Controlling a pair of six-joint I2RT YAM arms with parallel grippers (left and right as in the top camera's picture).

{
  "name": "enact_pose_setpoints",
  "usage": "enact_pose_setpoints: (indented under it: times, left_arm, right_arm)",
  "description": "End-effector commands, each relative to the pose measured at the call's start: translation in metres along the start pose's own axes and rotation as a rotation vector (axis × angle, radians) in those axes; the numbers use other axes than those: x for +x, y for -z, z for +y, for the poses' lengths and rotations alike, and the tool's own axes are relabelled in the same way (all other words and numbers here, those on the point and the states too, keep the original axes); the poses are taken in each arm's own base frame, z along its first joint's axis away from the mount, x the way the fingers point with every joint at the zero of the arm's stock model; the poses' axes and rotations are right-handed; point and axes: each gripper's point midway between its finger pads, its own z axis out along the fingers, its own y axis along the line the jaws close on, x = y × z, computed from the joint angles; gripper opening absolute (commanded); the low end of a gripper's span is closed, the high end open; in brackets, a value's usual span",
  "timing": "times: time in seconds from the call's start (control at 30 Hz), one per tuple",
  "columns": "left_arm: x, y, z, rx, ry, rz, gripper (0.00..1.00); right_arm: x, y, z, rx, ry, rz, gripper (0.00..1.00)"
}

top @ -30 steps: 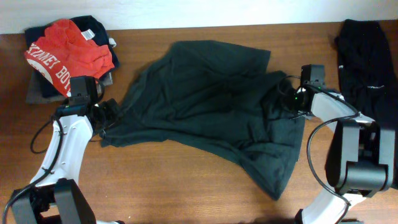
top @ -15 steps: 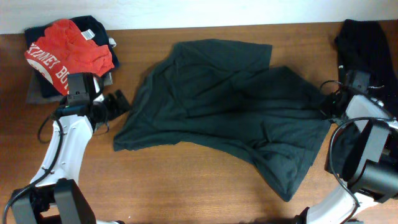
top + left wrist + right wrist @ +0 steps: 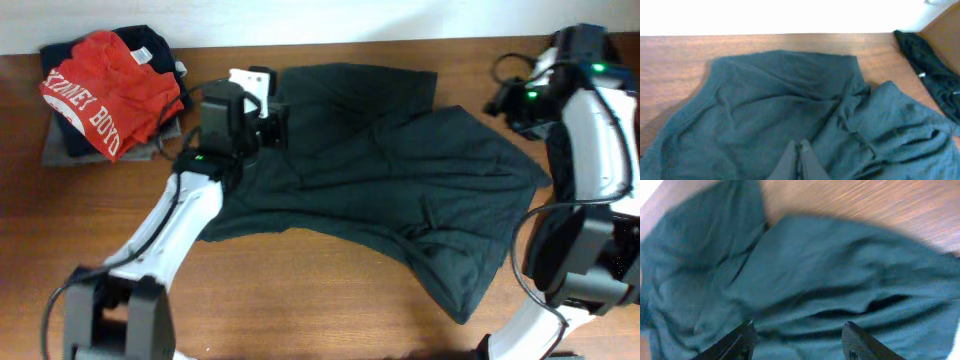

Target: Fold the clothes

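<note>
A dark green T-shirt (image 3: 370, 170) lies spread and wrinkled across the middle of the table. My left gripper (image 3: 268, 112) hovers over its upper left part, near the back edge. In the left wrist view the left gripper (image 3: 801, 149) is shut, its tips together above the cloth (image 3: 770, 105), with no fabric showing between them. My right gripper (image 3: 503, 104) is raised at the shirt's right side. In the right wrist view the right gripper (image 3: 797, 330) is open and empty, with the shirt (image 3: 830, 265) below it.
A stack of folded clothes with a red shirt with white lettering (image 3: 105, 85) on top sits at the back left. A black garment (image 3: 930, 65) lies at the far right. Bare wooden table (image 3: 300, 300) runs along the front.
My left arm swung from the table's left side to over the shirt's upper left, and its gripper shut. My right gripper let go of the shirt's right edge, rose toward the back and opened.
</note>
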Motion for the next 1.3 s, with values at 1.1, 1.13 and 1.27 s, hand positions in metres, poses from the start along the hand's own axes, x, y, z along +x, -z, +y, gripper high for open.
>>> enact_pose_setpoints:
  times: [1.1, 1.13, 1.27]
  left_arm:
    - [0.033, -0.201, 0.049, -0.066, -0.202, 0.211, 0.02]
    - [0.036, -0.203, 0.051, -0.067, -0.201, 0.213, 0.02]
    - [0.053, -0.213, 0.062, -0.074, -0.191, 0.232, 0.02]
  right_arm:
    - [0.086, -0.026, 0.089, 0.012, 0.255, 0.17, 0.59]
    - [0.087, -0.026, 0.091, 0.011, 0.258, 0.171, 0.59]
    - [0.088, -0.027, 0.092, 0.013, 0.264, 0.171, 0.59]
